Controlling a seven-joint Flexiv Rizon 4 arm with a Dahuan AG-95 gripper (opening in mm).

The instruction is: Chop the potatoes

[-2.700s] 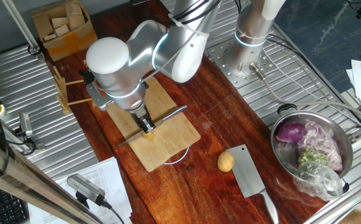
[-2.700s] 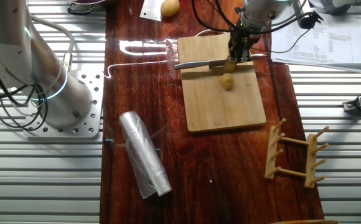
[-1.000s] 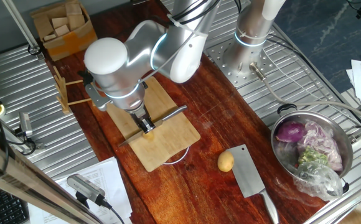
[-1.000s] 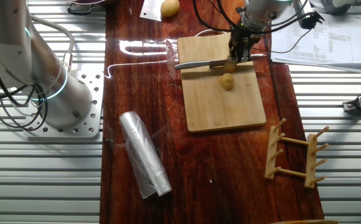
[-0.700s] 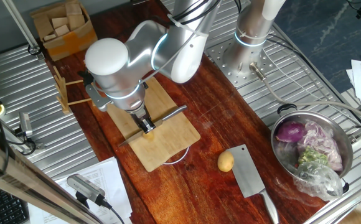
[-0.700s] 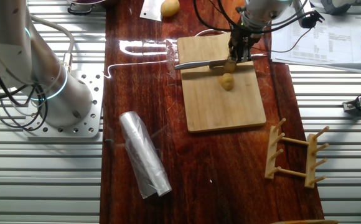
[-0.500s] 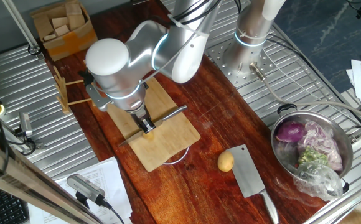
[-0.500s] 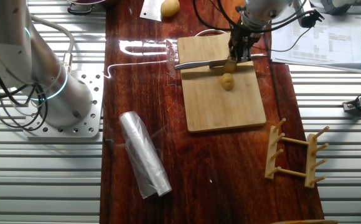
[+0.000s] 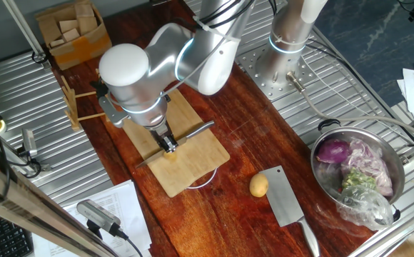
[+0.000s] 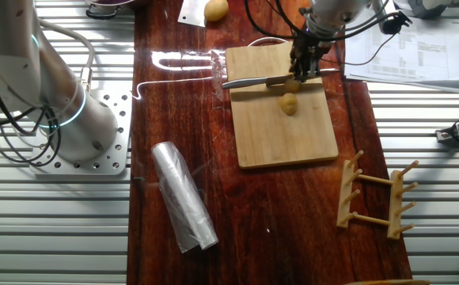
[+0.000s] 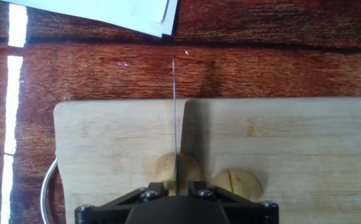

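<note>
Fingers (image 10: 302, 70) clenched on the knife (image 10: 249, 80), blade edge-down in the hand view and running straight out from them. One potato (image 11: 175, 170) sits directly under the blade, right at the fingertips, the edge crossing about its middle. Second potato (image 11: 236, 183) lies just beside it, on the right in the hand view, clear of the blade, with a line across its top that may be a cut. Both on the cutting board (image 11: 305, 149). Judgement: next is letting go of the knife and backing off. A bigger potato (image 9: 258, 185) sits well apart beside the cleaver (image 9: 287, 202).
</note>
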